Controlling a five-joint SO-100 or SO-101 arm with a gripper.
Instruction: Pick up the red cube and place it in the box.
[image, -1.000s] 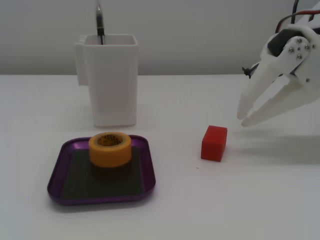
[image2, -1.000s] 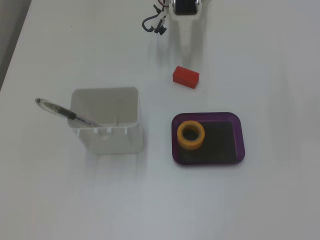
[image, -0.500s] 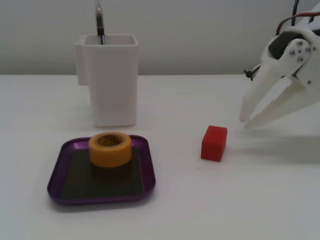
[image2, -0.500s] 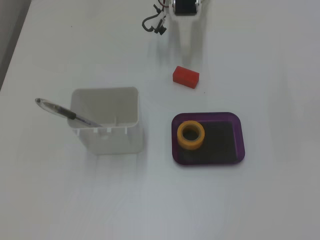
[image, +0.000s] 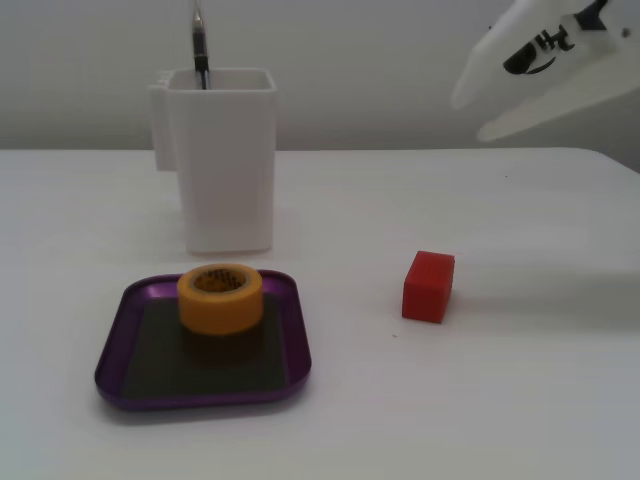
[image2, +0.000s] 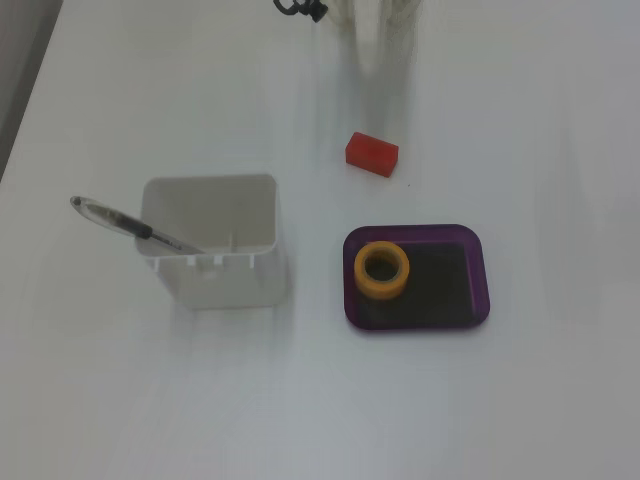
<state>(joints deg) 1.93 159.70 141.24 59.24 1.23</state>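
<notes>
The red cube (image: 428, 286) lies on the white table, to the right of the box in a fixed view; it also shows in another fixed view (image2: 372, 153), above the box. The box is a shallow purple tray (image: 113, 345) (image2: 482, 285) with a dark floor. My white gripper (image: 470, 115) hangs in the air at the upper right, well above and behind the cube, jaws apart and empty. In the view from above the gripper (image2: 378, 50) is a blurred white shape at the top edge, beyond the cube.
A yellow tape roll (image: 220, 297) (image2: 383, 270) sits in the tray's left part. A tall white container (image: 225, 160) (image2: 215, 250) holding a pen (image: 199, 45) (image2: 130, 225) stands behind the tray.
</notes>
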